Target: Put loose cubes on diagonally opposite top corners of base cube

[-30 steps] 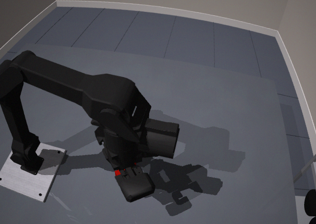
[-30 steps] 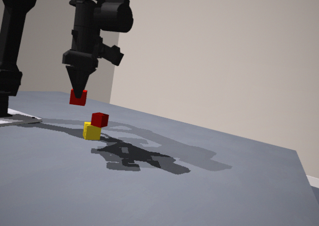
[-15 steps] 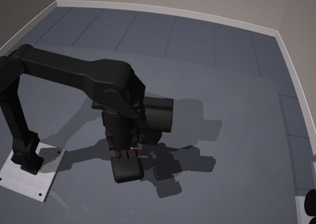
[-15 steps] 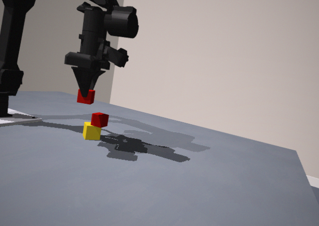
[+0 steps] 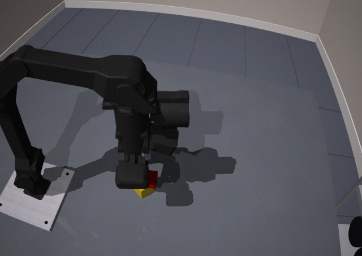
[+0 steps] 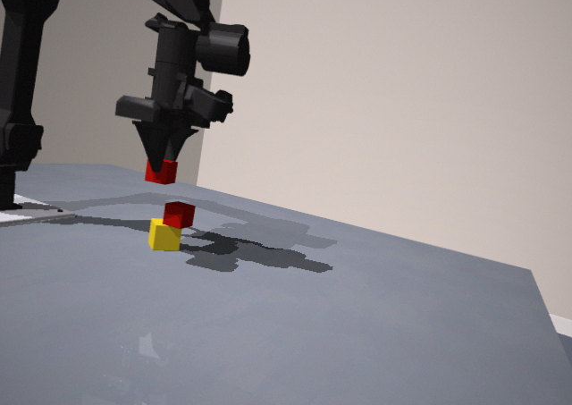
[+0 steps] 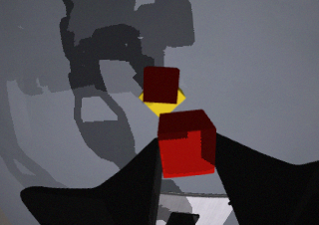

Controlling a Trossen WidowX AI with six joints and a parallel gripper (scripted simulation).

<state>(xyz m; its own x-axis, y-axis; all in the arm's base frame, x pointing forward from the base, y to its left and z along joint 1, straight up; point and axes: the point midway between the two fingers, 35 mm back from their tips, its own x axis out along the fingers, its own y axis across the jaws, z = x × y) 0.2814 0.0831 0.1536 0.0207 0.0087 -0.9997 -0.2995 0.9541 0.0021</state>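
The yellow base cube [image 5: 142, 192] [image 6: 164, 238] [image 7: 161, 108] rests on the table. One red cube [image 5: 153, 178] [image 6: 180, 215] [image 7: 160, 85] sits on its top, shifted over one corner and overhanging it; it looks level. My gripper [image 6: 164, 164] [image 7: 185, 140] is shut on the other red cube [image 6: 168, 176] [image 7: 182, 157]. That held cube hangs above the base cube and the placed cube, with a clear vertical gap in the exterior view. It looks roughly level. In the top view the gripper body hides the held cube and part of the base cube.
The arm's metal mounting plate [image 5: 35, 215] [image 6: 34, 214] [image 7: 214, 205] is at the left in the top and exterior views and at the bottom of the wrist view. Shadows of the arm fall on the table beyond the cubes. Black round objects [image 5: 356, 231] stand at the far right.
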